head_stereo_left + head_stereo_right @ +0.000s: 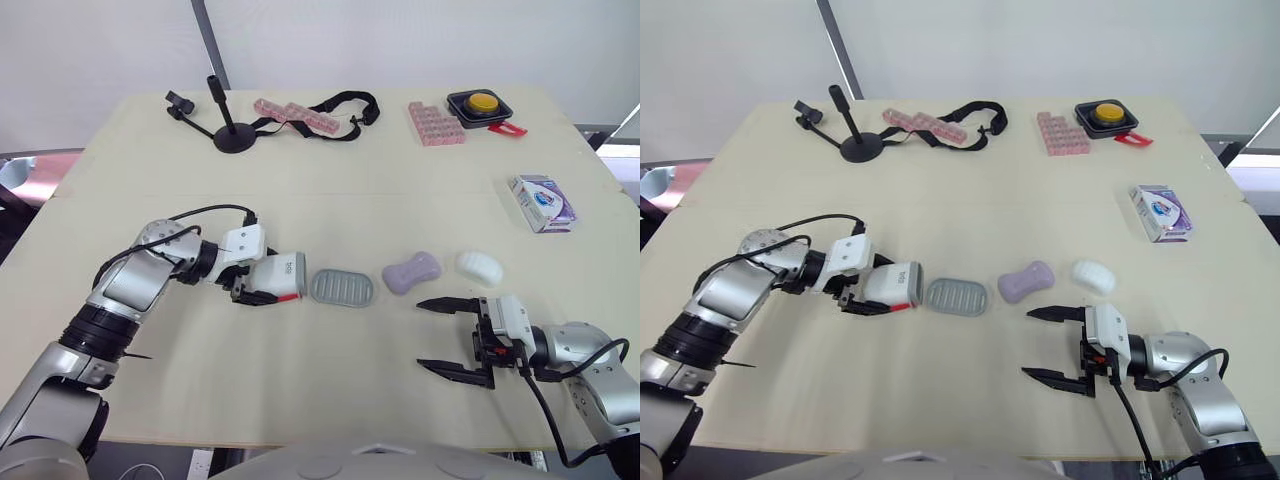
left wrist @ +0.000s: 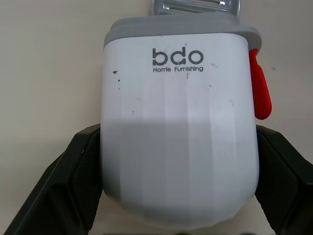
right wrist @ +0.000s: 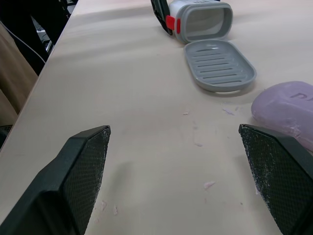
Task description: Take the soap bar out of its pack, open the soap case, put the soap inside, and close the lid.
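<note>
The white soap case (image 1: 280,275), with a grey rim and a red clasp, lies on its side with its open mouth towards the right. My left gripper (image 1: 256,283) is shut on it, a black finger (image 2: 73,186) pressing each side. The case's grey ribbed tray (image 1: 342,287) lies flat just outside its mouth. Right of that rests the bare purple soap bar (image 1: 412,272), with a white oval piece (image 1: 478,267) beside it. The soap pack (image 1: 543,203) sits at the far right. Nearer the front edge than the soap, my right gripper (image 1: 421,334) is open and holds nothing.
Along the far edge stand a black stand (image 1: 230,125), a black strap (image 1: 345,105), two pink pill organisers (image 1: 435,123) and a yellow button in a black box (image 1: 482,103). The grey tray and the purple soap bar lie between the two grippers.
</note>
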Controlling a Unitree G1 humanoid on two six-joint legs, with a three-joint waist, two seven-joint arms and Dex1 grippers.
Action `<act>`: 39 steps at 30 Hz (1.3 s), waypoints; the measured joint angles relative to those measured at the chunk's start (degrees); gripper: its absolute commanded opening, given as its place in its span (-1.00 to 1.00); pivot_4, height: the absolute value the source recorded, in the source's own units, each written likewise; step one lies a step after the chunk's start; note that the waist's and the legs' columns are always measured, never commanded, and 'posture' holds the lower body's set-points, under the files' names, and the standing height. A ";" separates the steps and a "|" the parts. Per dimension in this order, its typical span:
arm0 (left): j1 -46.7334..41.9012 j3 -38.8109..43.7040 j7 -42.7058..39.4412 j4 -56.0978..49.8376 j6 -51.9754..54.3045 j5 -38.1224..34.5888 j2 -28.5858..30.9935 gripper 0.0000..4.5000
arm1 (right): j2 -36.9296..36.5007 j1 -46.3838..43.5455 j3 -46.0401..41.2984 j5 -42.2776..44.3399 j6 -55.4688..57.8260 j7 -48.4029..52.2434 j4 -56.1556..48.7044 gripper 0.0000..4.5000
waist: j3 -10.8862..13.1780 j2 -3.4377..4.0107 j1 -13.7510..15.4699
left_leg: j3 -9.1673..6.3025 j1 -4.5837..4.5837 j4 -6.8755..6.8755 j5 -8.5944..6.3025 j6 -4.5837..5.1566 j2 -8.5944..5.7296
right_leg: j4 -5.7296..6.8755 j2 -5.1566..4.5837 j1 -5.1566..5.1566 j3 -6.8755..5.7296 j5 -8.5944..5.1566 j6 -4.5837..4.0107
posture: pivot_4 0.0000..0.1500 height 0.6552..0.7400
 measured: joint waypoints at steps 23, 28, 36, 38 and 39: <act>0.05 -0.75 0.44 4.29 -19.14 4.82 0.95 0.78 | -0.55 0.10 -0.31 0.00 0.39 0.22 -0.40 1.00 | 0.03 -0.04 0.10 | -0.03 0.19 -0.03 0.00 0.00 0.00 | -0.05 -0.01 0.23 -0.04 0.01 0.02 | 1.00 0.28; -0.51 -0.67 -0.37 5.42 -17.18 3.62 0.49 0.55 | -0.41 -0.03 -0.31 0.00 0.38 0.04 -0.29 1.00 | 0.03 -0.04 0.11 | -0.03 0.18 -0.02 0.00 0.00 0.00 | -0.03 -0.01 0.22 -0.05 0.01 0.01 | 1.00 0.28; -0.53 -0.21 -2.30 5.29 -14.30 1.86 0.71 0.55 | -0.35 0.13 -0.31 0.00 0.37 0.04 -0.28 1.00 | 0.06 -0.07 0.03 | -0.03 0.07 -0.03 0.00 0.00 0.01 | -0.04 -0.01 0.12 -0.08 0.00 0.01 | 1.00 0.28; -0.54 0.00 -1.85 4.51 -10.37 1.20 0.70 0.55 | -0.35 0.16 -0.31 0.00 0.37 0.04 -0.28 1.00 | 0.06 -0.08 0.03 | -0.03 0.06 -0.03 0.00 0.00 0.01 | -0.04 -0.01 0.10 -0.08 0.00 0.01 | 1.00 0.28; -0.57 0.08 -1.53 3.88 -7.93 0.78 0.67 0.55 | -0.35 0.18 -0.31 -0.01 0.37 0.04 -0.28 1.00 | 0.06 -0.08 0.02 | -0.03 0.06 -0.03 0.00 0.00 0.01 | -0.04 -0.01 0.10 -0.09 0.00 0.01 | 1.00 0.28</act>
